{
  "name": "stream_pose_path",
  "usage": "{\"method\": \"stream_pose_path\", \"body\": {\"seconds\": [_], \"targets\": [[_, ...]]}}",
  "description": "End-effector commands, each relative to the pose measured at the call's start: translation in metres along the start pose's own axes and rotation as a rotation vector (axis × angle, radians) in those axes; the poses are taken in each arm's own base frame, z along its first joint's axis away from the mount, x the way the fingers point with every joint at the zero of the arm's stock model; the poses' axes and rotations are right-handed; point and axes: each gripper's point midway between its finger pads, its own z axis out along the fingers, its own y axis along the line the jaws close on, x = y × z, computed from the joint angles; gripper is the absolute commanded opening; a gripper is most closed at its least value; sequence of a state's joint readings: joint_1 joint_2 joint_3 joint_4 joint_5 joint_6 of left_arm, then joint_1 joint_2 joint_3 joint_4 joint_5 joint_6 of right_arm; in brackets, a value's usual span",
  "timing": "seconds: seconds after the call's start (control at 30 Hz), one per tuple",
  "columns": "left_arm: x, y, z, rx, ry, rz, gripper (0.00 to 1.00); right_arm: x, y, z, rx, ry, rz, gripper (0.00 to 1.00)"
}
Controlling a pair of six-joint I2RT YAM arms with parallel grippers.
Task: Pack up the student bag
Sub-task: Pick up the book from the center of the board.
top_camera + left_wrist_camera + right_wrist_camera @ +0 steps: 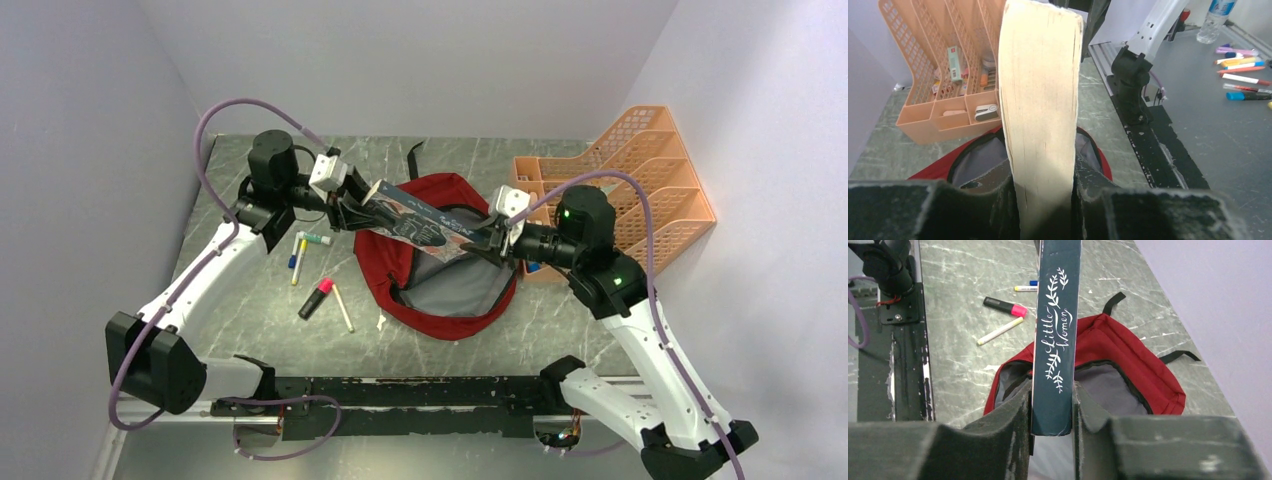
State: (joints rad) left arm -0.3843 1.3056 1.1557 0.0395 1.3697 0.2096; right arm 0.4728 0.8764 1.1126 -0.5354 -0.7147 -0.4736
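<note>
Grey marble table: left jaws and right jaws each clamp an end of one book. The open student bag lies below, between them, seemingly unpacked, and markers wait outside.

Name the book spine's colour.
Book spine is dark blue-green with white lettering; best in right wrist view.

Robot test cell in a lab

The left arm and the right arm are bolted to a taped rail at the edge of a marble-patterned table. Plain pale walls box it in. The props are school things: student bag, book, markers and an orange file organizer.
</note>
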Motion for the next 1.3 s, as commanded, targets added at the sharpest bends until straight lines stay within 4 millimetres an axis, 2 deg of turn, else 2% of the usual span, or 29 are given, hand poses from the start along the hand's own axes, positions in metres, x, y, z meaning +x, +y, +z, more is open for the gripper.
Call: {"method": "stream_pose_path", "body": {"seconds": [0.0, 0.1, 0.2, 0.27, 0.3, 0.47, 0.53, 0.67, 0.77, 0.93, 1.03, 1.1, 1.13, 1.17, 1.23, 1.27], "targets": [[-0.020, -0.013, 0.007, 0.089, -0.054, 0.084, 0.05, -0.027, -0.009, -0.004, 0.061, -0.094, -0.036, 0.33], [-0.025, -0.013, 0.008, 0.077, -0.082, 0.083, 0.05, -0.021, -0.011, -0.002, 0.092, -0.111, 0.001, 0.47], [-0.032, -0.014, 0.005, 0.039, -0.132, 0.119, 0.05, -0.011, -0.012, 0.007, 0.118, -0.170, 0.059, 0.52], [-0.041, -0.018, 0.003, 0.015, -0.187, 0.120, 0.05, -0.014, -0.011, 0.010, 0.128, -0.254, 0.091, 0.56], [-0.044, -0.018, 0.002, 0.005, -0.214, 0.112, 0.05, -0.009, -0.008, 0.014, 0.125, -0.285, 0.124, 0.58], [-0.056, -0.023, -0.007, 0.010, -0.377, 0.049, 0.05, -0.020, -0.003, 0.014, 0.117, -0.440, 0.173, 0.61], [-0.054, -0.018, -0.005, 0.023, -0.379, 0.001, 0.05, -0.024, -0.003, 0.014, 0.110, -0.477, 0.169, 0.61], [-0.051, -0.020, -0.005, 0.021, -0.376, 0.021, 0.05, -0.038, 0.002, 0.016, 0.045, -0.537, 0.158, 0.60], [-0.053, -0.021, -0.005, 0.023, -0.374, 0.027, 0.05, -0.044, 0.003, 0.020, 0.008, -0.564, 0.169, 0.55], [-0.057, -0.019, -0.005, 0.013, -0.392, 0.034, 0.05, -0.040, 0.003, 0.031, -0.042, -0.578, 0.227, 0.47], [-0.056, -0.019, -0.005, 0.014, -0.390, 0.039, 0.05, -0.038, -0.002, 0.032, -0.021, -0.587, 0.274, 0.27], [-0.056, -0.017, -0.005, 0.013, -0.392, 0.033, 0.05, -0.035, -0.006, 0.036, -0.006, -0.562, 0.298, 0.05], [-0.057, -0.013, -0.005, 0.010, -0.397, 0.024, 0.05, -0.032, -0.010, 0.037, 0.012, -0.546, 0.318, 0.00], [-0.057, -0.008, -0.004, 0.010, -0.400, 0.007, 0.08, -0.029, -0.015, 0.038, 0.044, -0.531, 0.348, 0.00], [-0.055, 0.003, -0.003, 0.015, -0.406, -0.055, 0.34, -0.025, -0.027, 0.034, 0.129, -0.522, 0.398, 0.00], [-0.054, 0.008, -0.002, 0.018, -0.409, -0.091, 0.43, -0.022, -0.036, 0.030, 0.200, -0.522, 0.438, 0.00]]}}
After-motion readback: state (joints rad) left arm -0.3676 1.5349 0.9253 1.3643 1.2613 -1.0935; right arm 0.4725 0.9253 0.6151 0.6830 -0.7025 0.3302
